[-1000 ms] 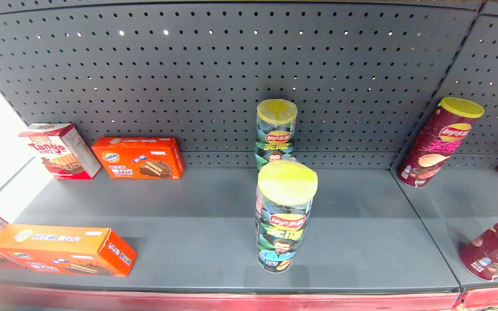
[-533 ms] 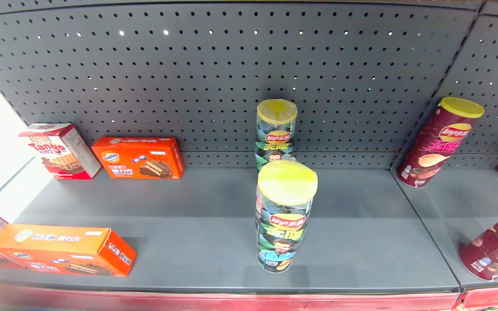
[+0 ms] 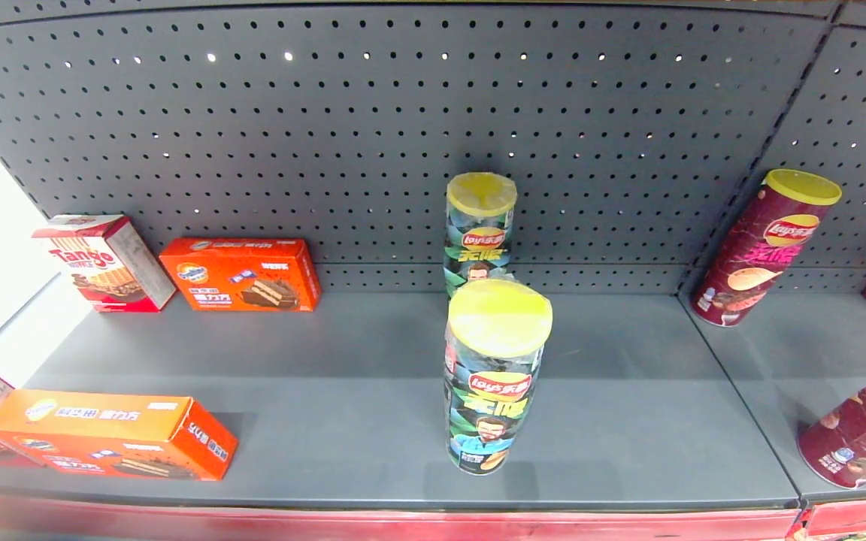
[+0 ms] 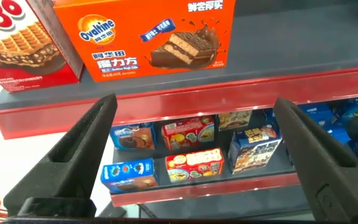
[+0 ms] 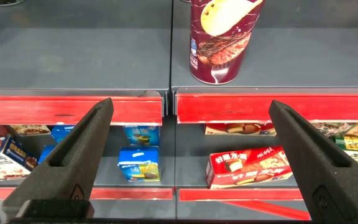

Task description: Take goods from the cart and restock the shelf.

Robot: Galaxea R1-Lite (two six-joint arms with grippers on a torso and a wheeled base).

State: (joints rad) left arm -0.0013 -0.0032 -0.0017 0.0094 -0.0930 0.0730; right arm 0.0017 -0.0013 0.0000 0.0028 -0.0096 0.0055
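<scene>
Left gripper (image 4: 194,106) and right gripper (image 5: 191,107) gape empty facing the grey metal shelf (image 3: 328,409), presumably awaiting fresh stock, while green yellow-lidded chip tubes (image 3: 492,379) stand filed mid-frame, labels outward.

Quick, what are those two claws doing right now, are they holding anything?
Left gripper: open, holding nothing.
Right gripper: open, holding nothing.
</scene>
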